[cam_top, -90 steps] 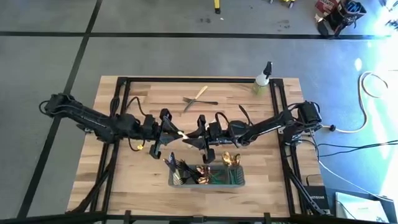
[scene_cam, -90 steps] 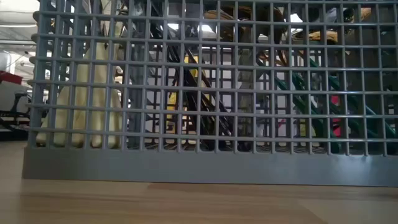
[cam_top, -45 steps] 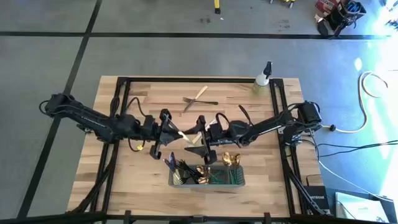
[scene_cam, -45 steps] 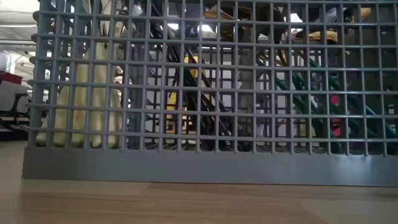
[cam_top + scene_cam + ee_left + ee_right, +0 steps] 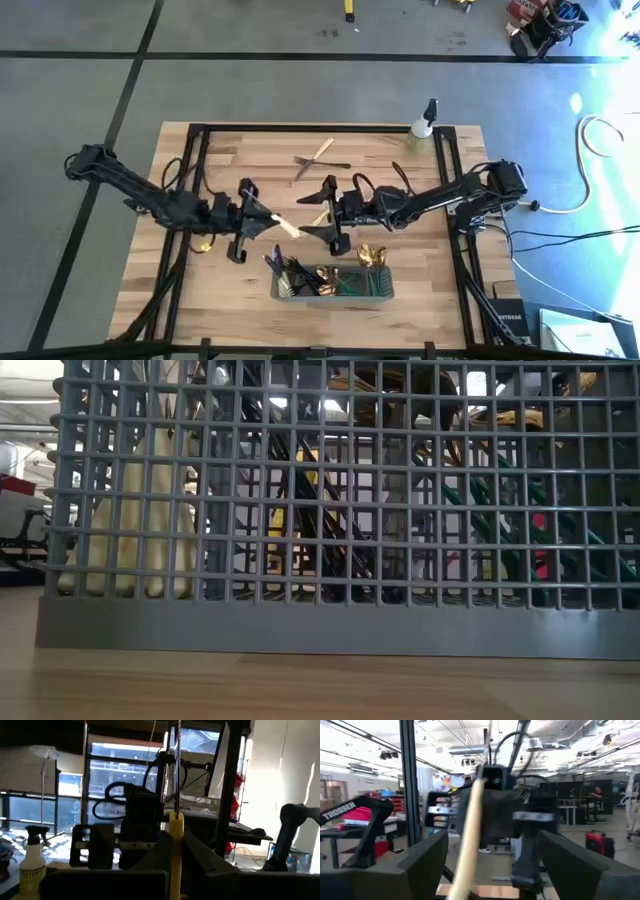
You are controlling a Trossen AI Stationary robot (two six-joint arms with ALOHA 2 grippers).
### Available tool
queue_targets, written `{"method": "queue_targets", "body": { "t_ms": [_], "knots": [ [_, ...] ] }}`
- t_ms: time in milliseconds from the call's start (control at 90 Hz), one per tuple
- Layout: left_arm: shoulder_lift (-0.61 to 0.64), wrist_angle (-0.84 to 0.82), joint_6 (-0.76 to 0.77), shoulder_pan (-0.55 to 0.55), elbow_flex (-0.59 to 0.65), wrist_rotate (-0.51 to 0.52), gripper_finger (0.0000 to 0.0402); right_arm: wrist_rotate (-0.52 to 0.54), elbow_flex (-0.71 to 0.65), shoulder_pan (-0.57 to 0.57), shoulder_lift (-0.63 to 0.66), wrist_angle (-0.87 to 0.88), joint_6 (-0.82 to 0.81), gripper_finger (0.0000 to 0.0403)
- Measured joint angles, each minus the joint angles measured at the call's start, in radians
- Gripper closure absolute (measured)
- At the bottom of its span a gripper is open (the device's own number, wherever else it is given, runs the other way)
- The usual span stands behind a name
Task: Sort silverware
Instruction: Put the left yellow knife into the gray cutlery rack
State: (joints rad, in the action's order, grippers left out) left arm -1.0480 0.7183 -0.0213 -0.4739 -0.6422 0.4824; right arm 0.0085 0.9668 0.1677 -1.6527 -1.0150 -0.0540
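My left gripper (image 5: 258,212) is shut on a cream-handled piece of silverware (image 5: 282,224), held above the table's middle. My right gripper (image 5: 318,215) faces it from the right, open. In the right wrist view the cream handle (image 5: 470,840) runs between the wide-apart fingers, and I see no touch. The grey mesh caddy (image 5: 333,283) stands near the front edge. It holds more silverware upright, with cream handles (image 5: 130,530) and green handles (image 5: 520,520) showing in the low view. Two more pieces (image 5: 320,158) lie crossed on the far part of the table. My left gripper pinches the piece's cream handle (image 5: 175,865) between its two fingers. The fingers come level from the table's left and lie roughly along the piece. The piece is lifted clear of the table, and its free end (image 5: 293,231) points toward my right gripper.
A small spray bottle (image 5: 424,125) stands at the far right corner. Gold spoons (image 5: 370,255) stick up at the caddy's far right. The dark arm frames (image 5: 195,180) run along both side edges of the table.
My right gripper has opened and let go of the cream-handled piece. My left gripper has drawn back toward the table's left edge with the piece, which stays clear of the table.
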Motion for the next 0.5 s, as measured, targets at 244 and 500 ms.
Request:
{"method": "queue_targets", "body": {
  "t_ms": [244, 500],
  "knots": [
    [0.000, -0.081, 0.138, -0.248, -0.001, 0.288, 0.0401, 0.025, 0.000, 0.002, 0.095, 0.193, 0.025, 0.0114],
    [-0.154, -0.187, 0.378, -0.332, 0.000, 0.479, 0.0398, 0.040, 0.000, 0.003, 0.203, 0.403, 0.004, 0.0114]
  ]
}}
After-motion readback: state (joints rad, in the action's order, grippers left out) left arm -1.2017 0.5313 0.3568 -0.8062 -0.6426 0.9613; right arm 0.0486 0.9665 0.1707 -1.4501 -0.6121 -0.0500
